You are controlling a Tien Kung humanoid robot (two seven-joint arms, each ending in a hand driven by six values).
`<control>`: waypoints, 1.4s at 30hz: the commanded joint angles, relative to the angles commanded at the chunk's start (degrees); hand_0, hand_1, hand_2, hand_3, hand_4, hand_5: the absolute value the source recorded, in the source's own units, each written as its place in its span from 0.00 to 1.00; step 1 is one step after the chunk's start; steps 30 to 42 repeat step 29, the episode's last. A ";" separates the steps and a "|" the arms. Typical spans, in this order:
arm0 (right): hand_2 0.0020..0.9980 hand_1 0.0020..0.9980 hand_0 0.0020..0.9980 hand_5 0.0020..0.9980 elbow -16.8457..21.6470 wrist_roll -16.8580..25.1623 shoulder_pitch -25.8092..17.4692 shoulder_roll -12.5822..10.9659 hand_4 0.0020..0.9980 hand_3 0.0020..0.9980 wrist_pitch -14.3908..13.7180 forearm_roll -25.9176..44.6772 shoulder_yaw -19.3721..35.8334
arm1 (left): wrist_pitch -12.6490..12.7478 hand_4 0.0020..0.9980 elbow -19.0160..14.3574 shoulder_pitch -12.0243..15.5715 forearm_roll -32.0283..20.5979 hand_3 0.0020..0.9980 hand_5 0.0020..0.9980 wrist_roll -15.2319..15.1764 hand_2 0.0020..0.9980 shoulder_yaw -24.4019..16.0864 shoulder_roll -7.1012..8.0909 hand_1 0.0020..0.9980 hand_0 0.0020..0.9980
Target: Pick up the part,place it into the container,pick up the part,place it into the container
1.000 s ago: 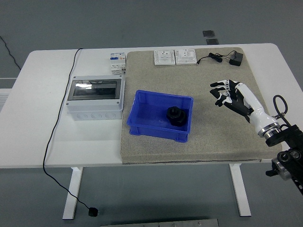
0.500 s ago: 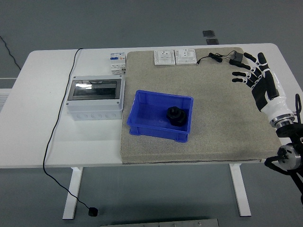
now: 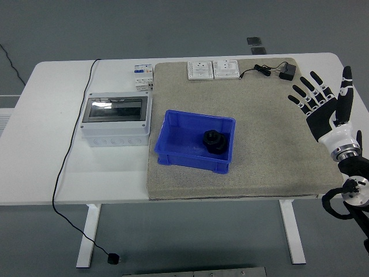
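Right hand (image 3: 323,109) empty, fingers spread wide, now pulled back and raised at the counter's (image 3: 52,115) right edge. Well left of it, part (image 3: 214,141) sits in bin (image 3: 173,124); placement looks done.

A: The container (image 3: 173,147) is bright blue, and the part (image 3: 214,141) in it is black.

B: Beige speckled mat (image 3: 271,144) on a white table (image 3: 46,115); the enclosure (image 3: 115,127) is light grey with a dark smoky lid.

A: The right robot hand (image 3: 323,109) is black with white knuckle bands.
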 joint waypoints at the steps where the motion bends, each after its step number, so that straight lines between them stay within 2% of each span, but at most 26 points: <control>1: 0.75 0.71 0.63 1.00 -0.05 -0.04 -0.07 0.00 1.00 0.75 0.04 0.20 0.06 | -0.06 0.54 0.00 -0.01 -0.05 0.54 0.40 -0.02 0.74 0.16 -0.02 0.64 0.72; 19: 0.70 0.65 0.62 0.99 -0.49 -0.24 -0.32 0.35 1.00 0.71 -0.24 0.51 1.65 | 0.56 0.54 0.00 -0.70 1.36 0.54 0.40 -1.52 0.71 0.16 0.68 0.62 0.72; 28: 0.68 0.63 0.61 0.99 -1.06 0.36 -0.04 0.82 1.00 0.68 -0.79 1.33 1.75 | -0.48 0.54 0.00 -0.96 3.88 0.54 0.40 0.26 0.72 -0.57 0.77 0.62 0.72; 42: 0.68 0.63 0.61 0.99 -1.04 0.41 0.04 0.80 1.00 0.68 -0.82 1.40 1.75 | -0.51 0.54 0.00 -0.92 3.65 0.54 0.40 0.33 0.72 -0.40 0.76 0.62 0.72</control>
